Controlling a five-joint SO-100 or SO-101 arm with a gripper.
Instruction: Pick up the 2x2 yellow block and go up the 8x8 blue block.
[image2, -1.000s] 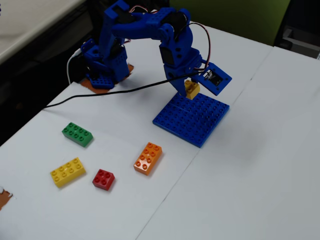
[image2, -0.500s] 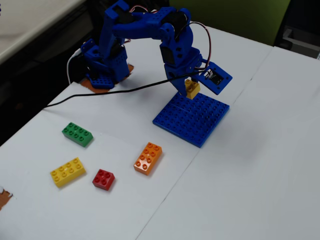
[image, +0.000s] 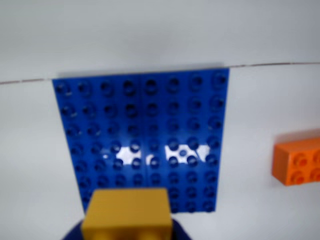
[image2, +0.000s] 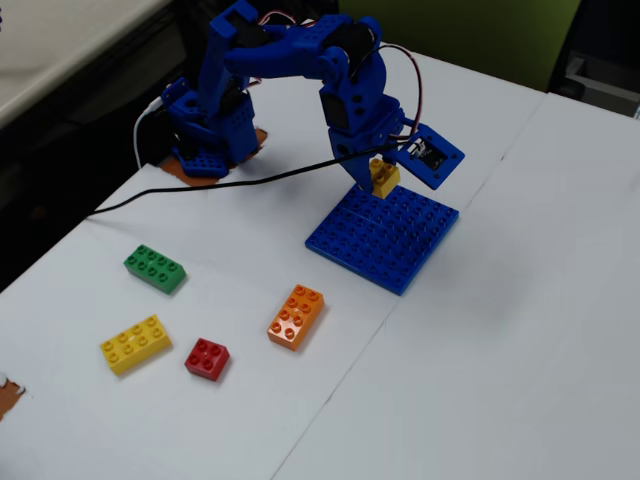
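Observation:
The small yellow 2x2 block (image: 127, 212) fills the bottom middle of the wrist view, held between the blue fingers of my gripper (image: 127, 232). In the fixed view the gripper (image2: 380, 180) is shut on this yellow block (image2: 384, 177) and holds it just above the far edge of the large blue studded baseplate (image2: 385, 238). The baseplate (image: 145, 135) lies flat on the white table, right ahead of the block in the wrist view.
An orange brick (image2: 296, 316) lies near the baseplate and shows at the right edge of the wrist view (image: 299, 161). A green brick (image2: 155, 268), a long yellow brick (image2: 135, 343) and a red brick (image2: 207, 359) lie at the left. A black cable (image2: 220, 185) crosses the table.

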